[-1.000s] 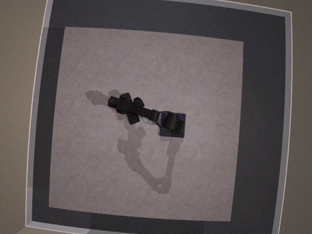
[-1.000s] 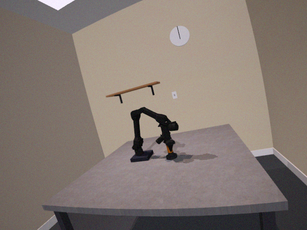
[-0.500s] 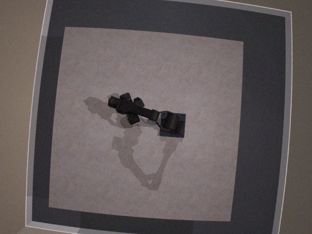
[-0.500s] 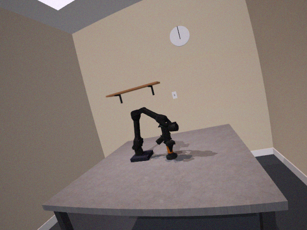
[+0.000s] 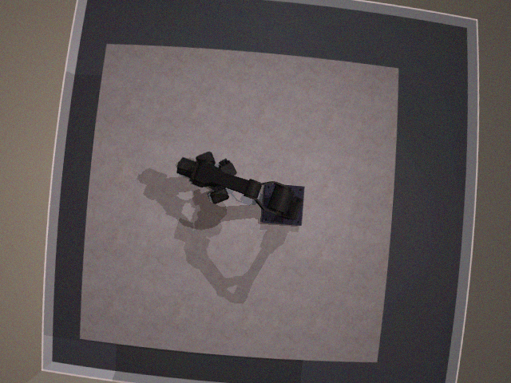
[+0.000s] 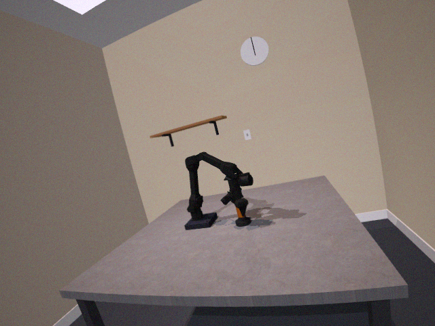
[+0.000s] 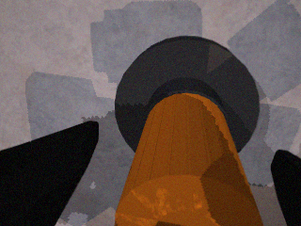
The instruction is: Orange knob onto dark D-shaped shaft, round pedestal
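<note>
The orange knob [image 6: 239,212] [image 7: 181,162] stands upright over the round dark pedestal [image 6: 242,222] [image 7: 155,58]. In the wrist view its lower end meets the pedestal's raised dark centre, and no shaft shows. I cannot tell whether it sits fully down. My gripper [image 7: 183,144] is open around the knob, with one black finger to each side and a visible space between each finger and the knob. In the exterior view the gripper hangs just above the pedestal and partly covers the knob. In the top view the arm hides both knob and pedestal.
The arm's square base [image 5: 268,217] [image 6: 200,222] stands on the table [image 5: 330,124] [image 6: 245,259], close to the pedestal. The arm arches from the base over to the knob. Shadows of the arm fall across the table. A wooden shelf [image 6: 189,126] is on the wall behind.
</note>
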